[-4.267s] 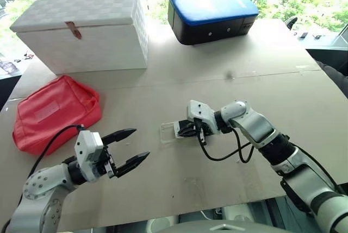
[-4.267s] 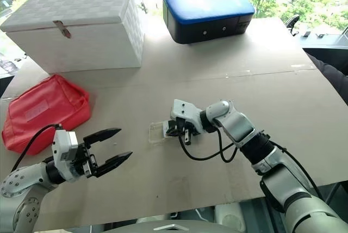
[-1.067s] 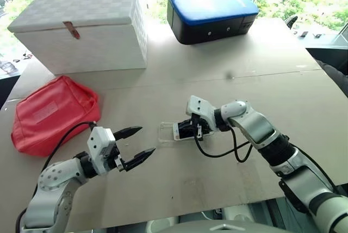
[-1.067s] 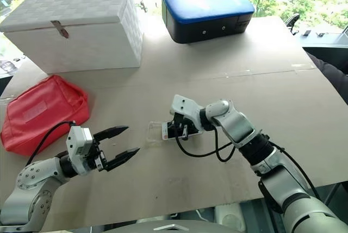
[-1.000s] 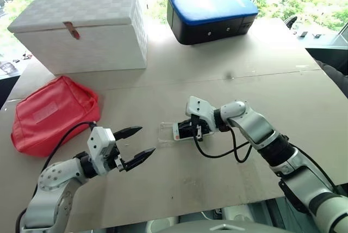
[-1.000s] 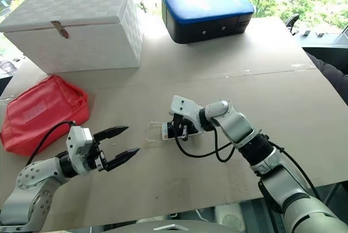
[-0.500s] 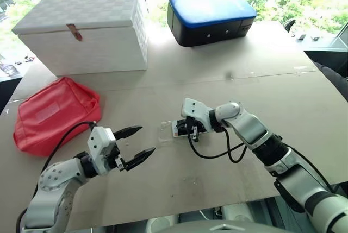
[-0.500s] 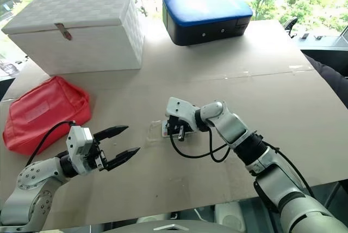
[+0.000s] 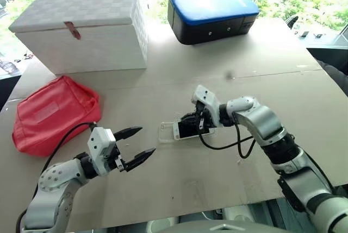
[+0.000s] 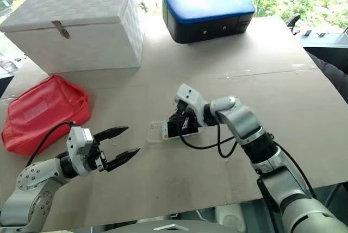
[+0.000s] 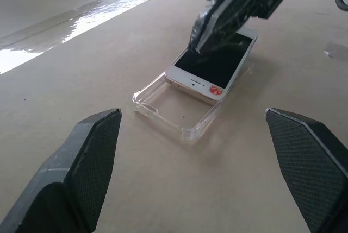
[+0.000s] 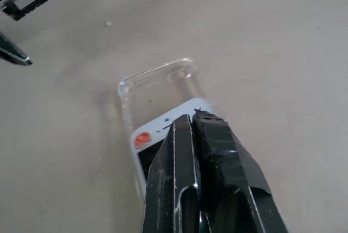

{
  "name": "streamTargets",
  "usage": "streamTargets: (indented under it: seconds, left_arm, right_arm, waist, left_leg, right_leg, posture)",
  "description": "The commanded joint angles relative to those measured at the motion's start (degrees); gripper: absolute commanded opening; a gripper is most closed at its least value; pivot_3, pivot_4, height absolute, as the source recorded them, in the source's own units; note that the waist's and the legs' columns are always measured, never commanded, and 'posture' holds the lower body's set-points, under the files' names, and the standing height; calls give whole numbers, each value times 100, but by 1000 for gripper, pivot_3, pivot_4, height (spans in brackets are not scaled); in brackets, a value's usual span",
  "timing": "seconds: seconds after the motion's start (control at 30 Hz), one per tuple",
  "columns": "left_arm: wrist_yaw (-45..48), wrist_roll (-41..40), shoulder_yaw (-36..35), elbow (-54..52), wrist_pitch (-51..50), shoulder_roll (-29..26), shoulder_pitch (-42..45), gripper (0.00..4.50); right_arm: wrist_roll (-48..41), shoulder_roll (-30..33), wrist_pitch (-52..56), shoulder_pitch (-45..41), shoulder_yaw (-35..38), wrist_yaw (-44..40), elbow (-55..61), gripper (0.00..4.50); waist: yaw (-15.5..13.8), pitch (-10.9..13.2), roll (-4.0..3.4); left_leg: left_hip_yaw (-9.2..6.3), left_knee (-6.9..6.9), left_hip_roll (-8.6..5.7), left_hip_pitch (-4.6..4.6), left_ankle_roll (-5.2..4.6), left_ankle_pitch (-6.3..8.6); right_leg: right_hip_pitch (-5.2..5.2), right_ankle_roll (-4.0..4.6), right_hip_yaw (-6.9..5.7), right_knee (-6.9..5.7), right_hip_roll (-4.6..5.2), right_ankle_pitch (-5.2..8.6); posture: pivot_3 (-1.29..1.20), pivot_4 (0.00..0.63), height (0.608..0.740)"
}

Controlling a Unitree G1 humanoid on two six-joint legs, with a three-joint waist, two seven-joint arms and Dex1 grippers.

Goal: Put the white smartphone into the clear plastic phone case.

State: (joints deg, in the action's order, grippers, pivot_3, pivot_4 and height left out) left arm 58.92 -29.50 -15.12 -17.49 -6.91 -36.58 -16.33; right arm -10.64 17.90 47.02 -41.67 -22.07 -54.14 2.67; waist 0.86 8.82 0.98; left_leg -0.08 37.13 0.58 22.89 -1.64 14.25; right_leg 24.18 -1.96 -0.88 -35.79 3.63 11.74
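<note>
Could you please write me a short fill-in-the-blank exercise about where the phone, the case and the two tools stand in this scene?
1. The white smartphone lies only partly inside the clear plastic phone case, its ____ button end pointing at the empty part.
2. The right tool, its fingers ____, moves its tips just above the phone's screen.
3. The left tool hangs ____ beside the case, touching nothing.
4. The soft pouch on the table is ____ in colour.

Missing words: red; shut; open; red
</note>
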Motion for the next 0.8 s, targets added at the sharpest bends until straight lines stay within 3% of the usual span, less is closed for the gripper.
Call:
streamTargets:
  seconds: [0.03, 0.33, 0.47, 0.8]
  left_arm:
    - [7, -85, -20, -182, 68, -1, 30, 4351]
    - [25, -97, -83, -198, 88, -8, -22, 4351]
    - [5, -104, -121, -250, 104, 4, -120, 4351]
    - [0, -91, -77, -205, 131, 21, -72, 4351]
  right_arm:
    - [430, 294, -769, -367, -181, -55, -443, 46]
    - [925, 663, -2168, -779, -777, -1149, -1693, 46]
    - [808, 711, -2212, -821, -699, -1546, -1649, 46]
    - [819, 740, -2227, -721, -620, -1649, -1435, 46]
  waist:
    - [5, 3, 1]
    - [10, 17, 6]
    - [7, 30, 8]
    - [-2, 33, 6]
  left_leg:
    - [0, 0, 0, 0, 0, 0]
    - [4, 0, 0, 0, 0, 0]
    - [7, 0, 0, 0, 0, 0]
    - [3, 1, 1, 0, 0, 0]
  right_leg:
    - [0, 0, -1, 0, 0, 0]
    - [0, -2, 1, 0, -5, 0]
    - [0, -2, 3, 1, -4, 0]
    - [-1, -1, 0, 0, -4, 0]
  posture:
    - [0, 150, 740]
    - [0, 150, 740]
    - [0, 150, 740]
    - [0, 150, 740]
